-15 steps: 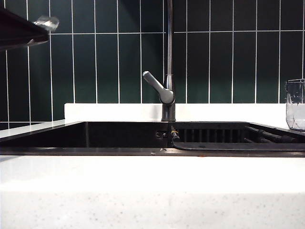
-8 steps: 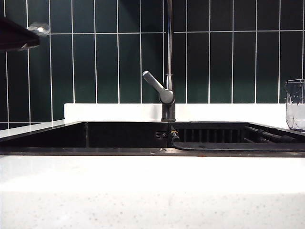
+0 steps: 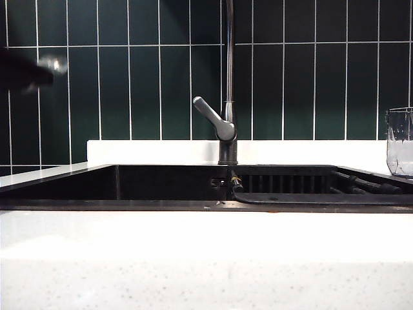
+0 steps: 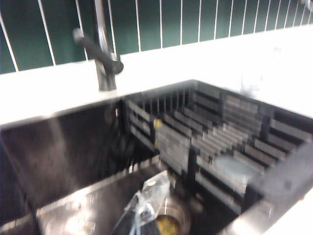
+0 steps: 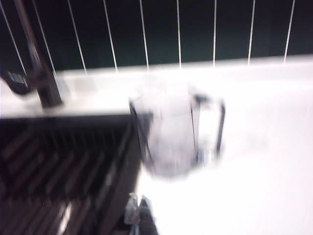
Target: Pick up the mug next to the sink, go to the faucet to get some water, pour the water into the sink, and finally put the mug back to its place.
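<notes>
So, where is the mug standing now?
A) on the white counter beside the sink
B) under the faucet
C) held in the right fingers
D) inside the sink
A: the mug stands on the white counter beside the sink, apart from both grippers.

A clear glass mug [image 3: 401,142] stands upright on the white tabletop [image 3: 206,258] at the far right, beside the black sink [image 3: 129,194]. The faucet [image 3: 227,129] rises behind the sink's middle, its lever angled up-left. A dark, blurred left end effector [image 3: 39,70] hangs high at the left edge.
</notes>
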Controlling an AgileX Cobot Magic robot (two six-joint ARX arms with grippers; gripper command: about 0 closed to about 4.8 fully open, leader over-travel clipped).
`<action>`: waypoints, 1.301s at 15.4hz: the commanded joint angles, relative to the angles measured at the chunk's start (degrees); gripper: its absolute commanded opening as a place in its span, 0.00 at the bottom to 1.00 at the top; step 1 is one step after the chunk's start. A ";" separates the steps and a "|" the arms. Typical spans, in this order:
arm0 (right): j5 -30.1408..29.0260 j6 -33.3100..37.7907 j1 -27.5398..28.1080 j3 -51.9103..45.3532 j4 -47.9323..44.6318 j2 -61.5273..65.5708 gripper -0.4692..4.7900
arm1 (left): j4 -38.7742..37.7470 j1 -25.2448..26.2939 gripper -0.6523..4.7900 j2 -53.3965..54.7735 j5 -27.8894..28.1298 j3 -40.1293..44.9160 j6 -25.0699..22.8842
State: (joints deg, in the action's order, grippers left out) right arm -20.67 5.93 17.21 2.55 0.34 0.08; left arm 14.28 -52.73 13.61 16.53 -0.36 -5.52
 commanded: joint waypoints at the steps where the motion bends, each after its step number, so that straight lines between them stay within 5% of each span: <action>1: -0.24 1.03 -0.09 -2.51 -3.41 0.07 0.08 | 2.25 -0.09 0.11 -0.09 -0.26 -0.04 -0.11; 6: 2.54 0.46 -0.09 -2.51 -5.14 0.07 0.08 | 4.33 -0.09 0.11 -0.09 0.17 -0.04 -3.56; 20: -0.94 0.46 -0.02 -2.49 -2.56 0.07 0.08 | 5.31 -0.13 0.11 -0.17 0.28 -0.04 -3.50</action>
State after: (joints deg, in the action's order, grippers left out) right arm -21.28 6.52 17.15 0.40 -1.54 0.08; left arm 19.46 -52.75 13.58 16.73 -0.34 -8.84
